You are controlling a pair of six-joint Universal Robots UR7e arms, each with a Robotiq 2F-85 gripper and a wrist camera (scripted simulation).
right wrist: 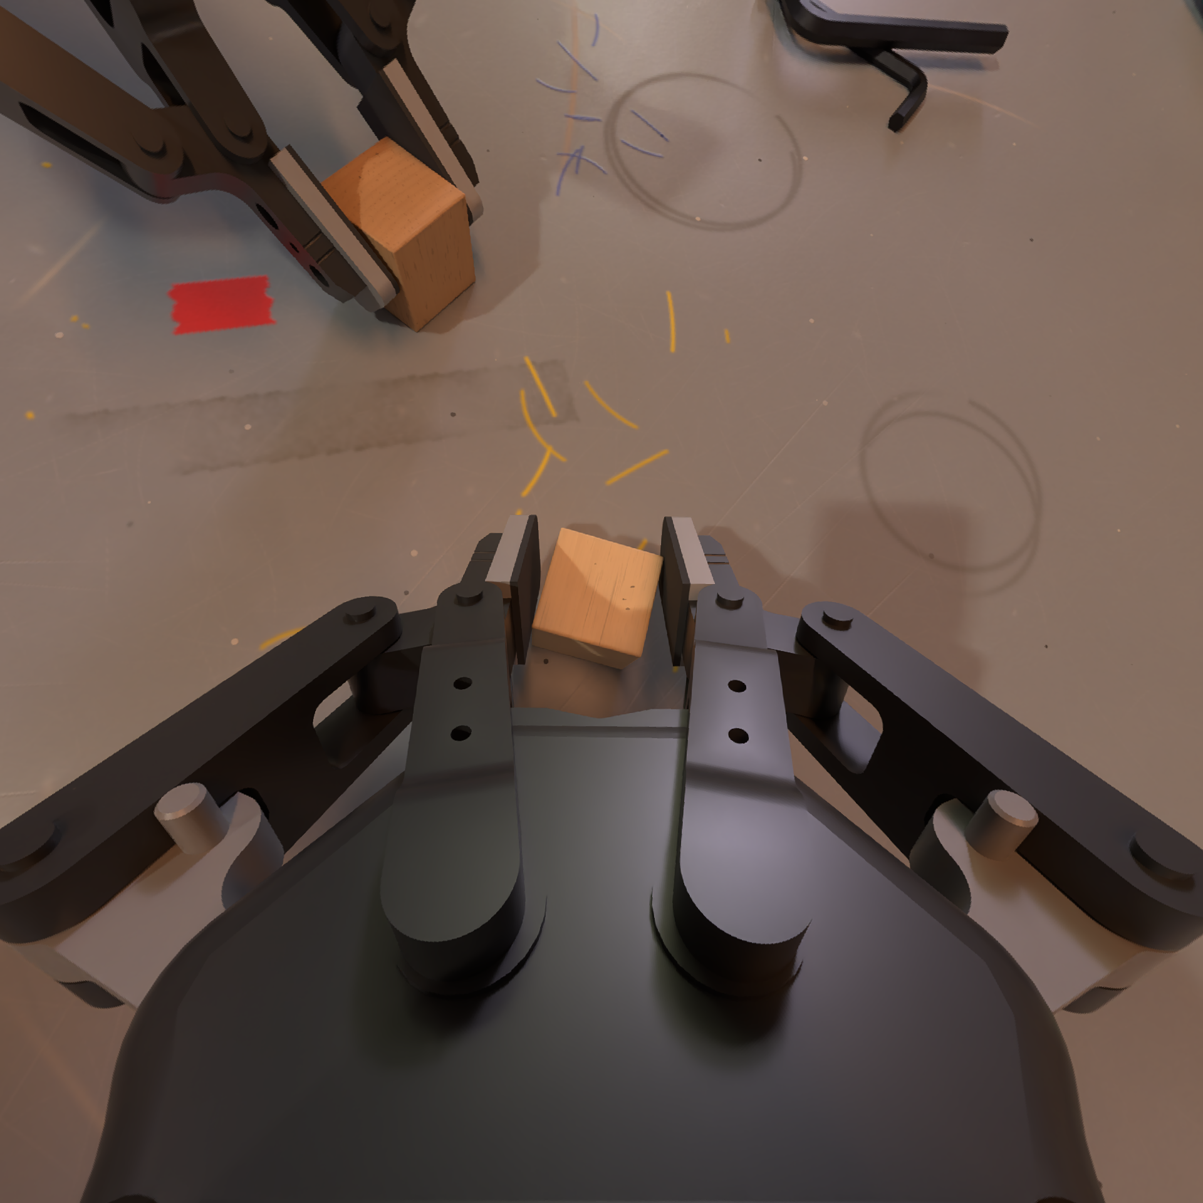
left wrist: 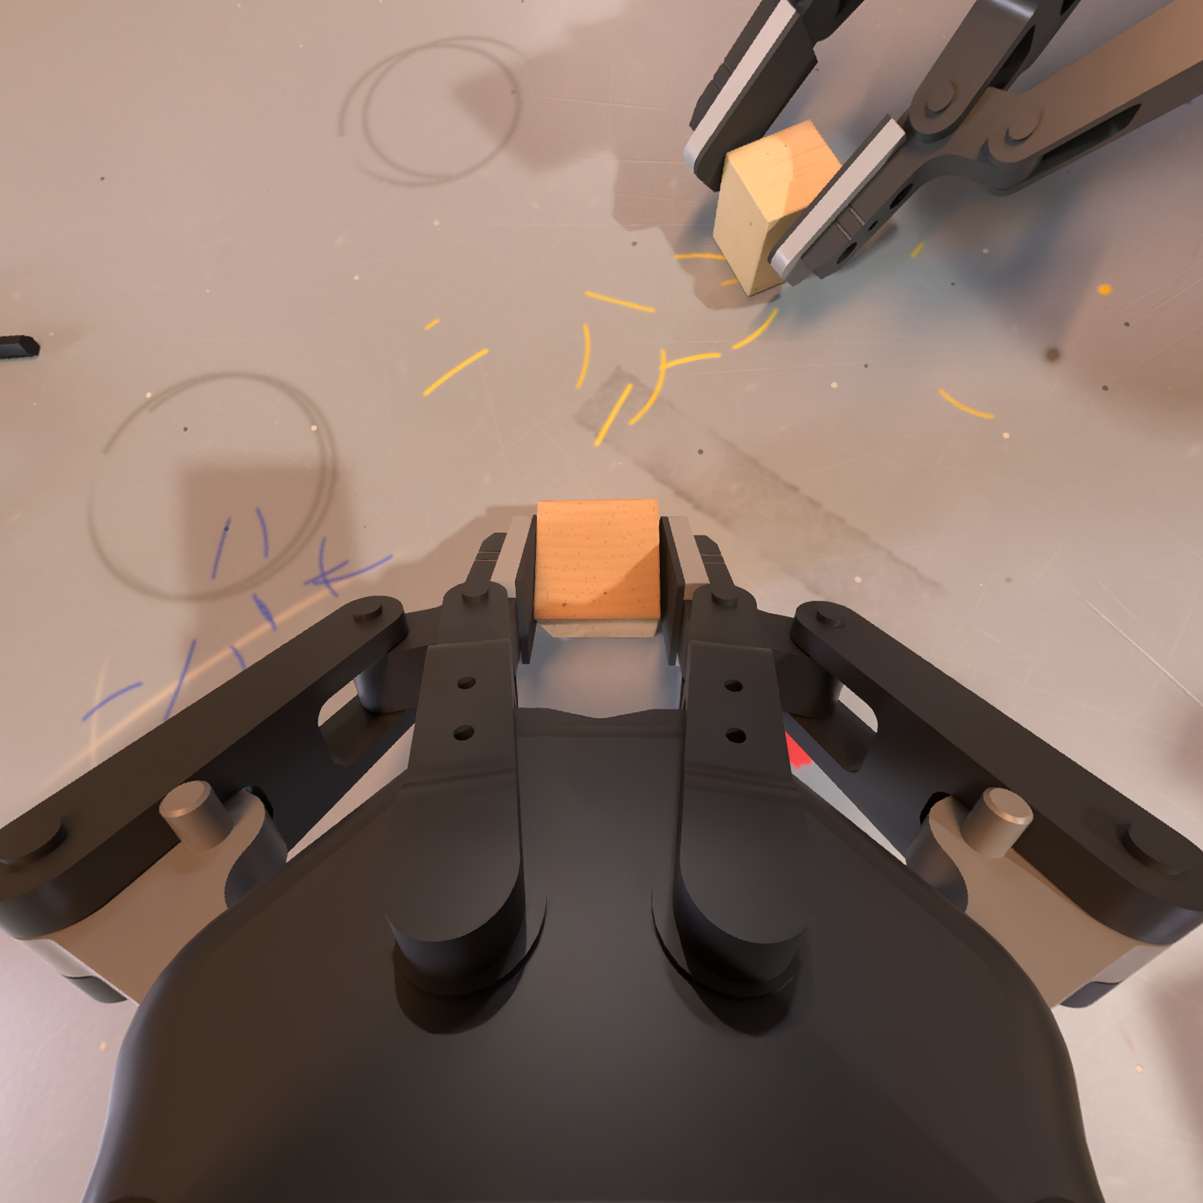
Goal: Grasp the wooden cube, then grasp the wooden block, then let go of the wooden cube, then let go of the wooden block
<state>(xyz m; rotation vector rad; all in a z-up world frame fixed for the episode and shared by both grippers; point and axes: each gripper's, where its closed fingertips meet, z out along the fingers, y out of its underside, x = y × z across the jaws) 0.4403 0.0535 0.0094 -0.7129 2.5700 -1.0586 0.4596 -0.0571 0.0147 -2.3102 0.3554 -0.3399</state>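
Left gripper (left wrist: 597,553) fills the foreground of its own wrist view; fingers clenched on the wooden cube (left wrist: 595,566), both pads flat against opposite faces, cube square to them; seen from the right wrist view the cube sits on the table (left wrist: 273,273) with its shadow right under it.

Right gripper (right wrist: 599,573) is closed around the wooden block (right wrist: 595,595); block is twisted between the fingers, so one corner meets the left pad and the opposite corner meets the right pad, not face to face; contact looks real on both sides, grip is skewed. In the left wrist view the block reads taller than the cube and its lower end is down at the table surface.

Cube and block are well apart, yellow marker strokes (left wrist: 618,364) on the table between them; blue scribbles (left wrist: 260,586) and pencil circles (left wrist: 215,485) off to one side.

Red tape patch (right wrist: 221,304) lies flat just beside the left gripper's fingers; two black hex keys (right wrist: 901,49) lie crossed at the far edge, clear of both arms.
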